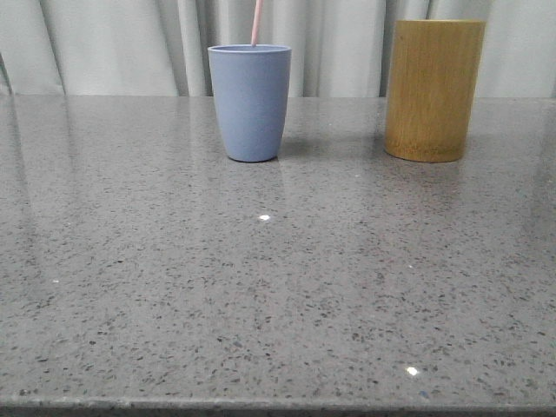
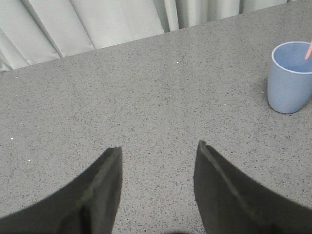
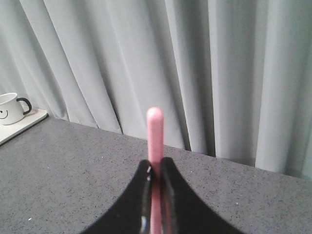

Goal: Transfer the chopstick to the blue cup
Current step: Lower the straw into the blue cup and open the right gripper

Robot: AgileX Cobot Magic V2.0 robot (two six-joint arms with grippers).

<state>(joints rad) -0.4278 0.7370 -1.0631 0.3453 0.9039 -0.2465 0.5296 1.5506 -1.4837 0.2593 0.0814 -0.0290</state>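
Grey speckled stone tabletop (image 1: 278, 304), pale pleated curtain (image 1: 113, 43) behind; from the left, nothing but bare stone until the blue cup (image 1: 250, 102), upright at about 11 o'clock from the middle of the front view; rising out of its mouth toward 12 o'clock, a pale pink chopstick (image 1: 256, 22), cut off by the frame edge; lower end hidden inside the cup, so contact with the cup's floor impossible to judge; further right, at about 1 o'clock, a taller yellow-brown bamboo cylinder (image 1: 433, 89), upright, well apart from the cup.

Left wrist view: left gripper (image 2: 158, 156) over bare tabletop, dark fingers (image 2: 105, 185) spread wide with nothing between them; same cup well off to one side, pink tip just showing at its rim.

Right wrist view: right gripper (image 3: 156, 170) pinched tight around the pink chopstick, rounded end sticking out beyond the fingertips (image 3: 168, 168) against the curtain; far off at 9 o'clock, a white mug (image 3: 10, 108) with a black handle and a drawn face, resting on a pale board (image 3: 27, 124).
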